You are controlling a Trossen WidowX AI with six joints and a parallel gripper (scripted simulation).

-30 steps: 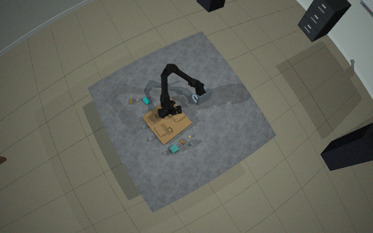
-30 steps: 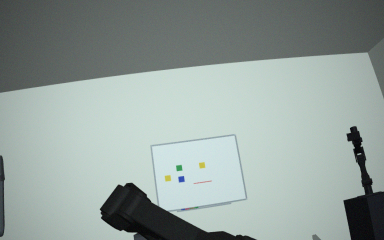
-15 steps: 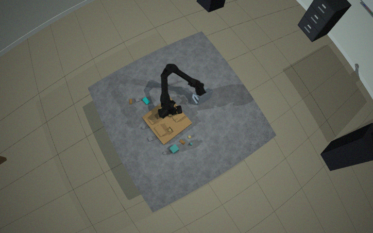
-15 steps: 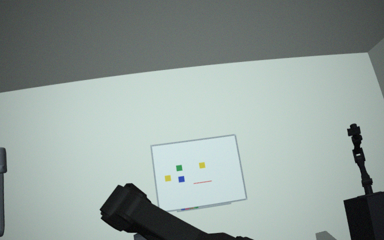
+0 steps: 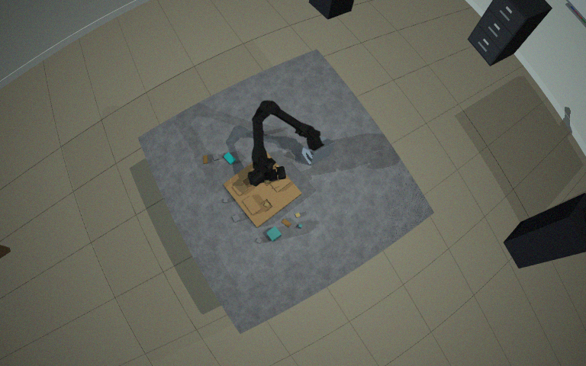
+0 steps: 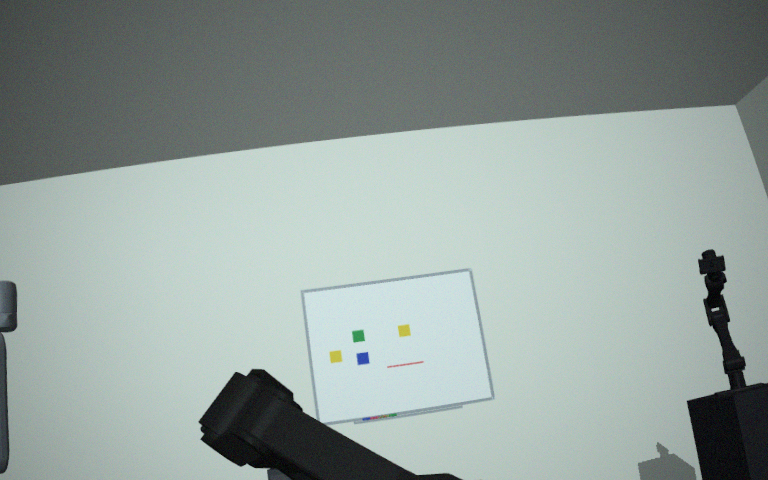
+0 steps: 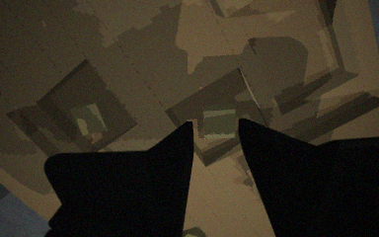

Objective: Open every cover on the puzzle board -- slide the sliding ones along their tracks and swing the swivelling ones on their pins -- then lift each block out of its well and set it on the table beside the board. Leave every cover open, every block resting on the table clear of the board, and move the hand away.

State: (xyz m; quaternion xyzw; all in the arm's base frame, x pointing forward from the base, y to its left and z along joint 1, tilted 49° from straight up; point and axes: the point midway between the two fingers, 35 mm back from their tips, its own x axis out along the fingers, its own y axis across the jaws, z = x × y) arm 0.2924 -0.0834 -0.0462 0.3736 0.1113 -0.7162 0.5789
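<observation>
The tan puzzle board (image 5: 287, 197) (image 7: 212, 197) lies under the arm. In the wrist view my gripper (image 7: 215, 126) is partly open with nothing held. Its fingertips stand on either side of a pale green block (image 7: 219, 129) in a square well; I cannot tell their height above it. Another pale green block (image 7: 99, 115) sits in an open well further left. In the top view a flat square panel (image 5: 250, 204) lies beside a small opening (image 5: 267, 203) near the board's lower corner. The arm hides the upper part of the board and the fingertips there.
A teal block (image 5: 273, 233), an orange piece (image 5: 285, 223), a yellow piece (image 5: 297, 214) and a small teal piece (image 5: 300, 226) lie below the board. Another teal block (image 5: 229, 158) and a brown piece (image 5: 205, 158) lie off its upper left. Small grey pieces (image 5: 236, 218) lie left.
</observation>
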